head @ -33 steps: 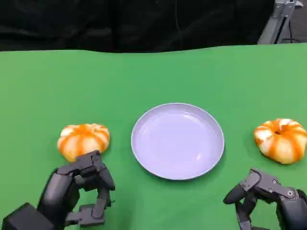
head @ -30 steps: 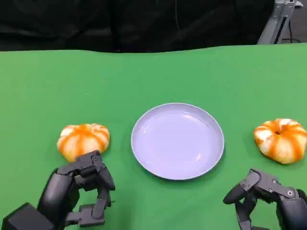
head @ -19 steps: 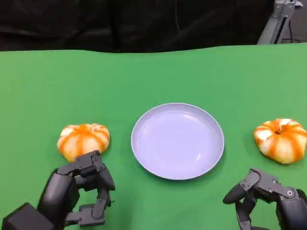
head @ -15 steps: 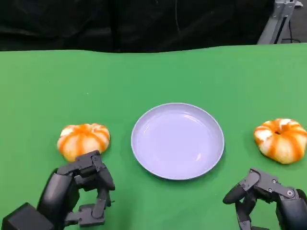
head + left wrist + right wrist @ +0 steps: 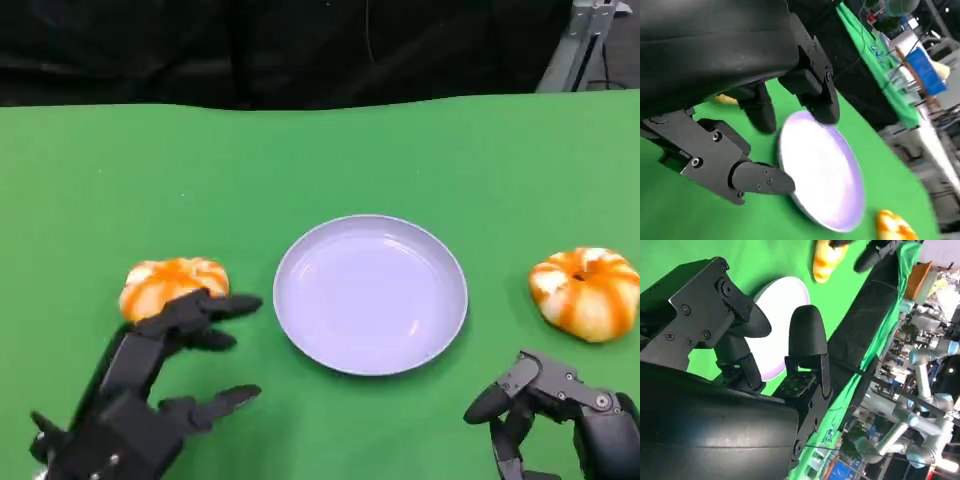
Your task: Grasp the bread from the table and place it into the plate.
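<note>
Two orange-and-white striped bread rolls lie on the green table, one on each side of a pale lilac plate (image 5: 300,335). The left bread (image 5: 165,283) also appears as a sliver in the left wrist view (image 5: 725,100) and in the right wrist view (image 5: 826,262). My left hand (image 5: 150,385) is spread wide just in front of it, with its upper fingers (image 5: 205,305) at the bread's near edge; whether they touch is unclear. The right bread (image 5: 587,290) sits beyond my right hand (image 5: 560,415), which is curled in and holds nothing. The plate (image 5: 825,180) has nothing on it.
The table's far edge meets a black curtain (image 5: 300,50). A grey metal stand (image 5: 585,40) rises at the far right corner. Bare green cloth (image 5: 300,160) stretches behind the plate.
My left hand has uncurled and stretched its fingers out to the right, toward the plate. The right hand, both breads and the plate have stayed put.
</note>
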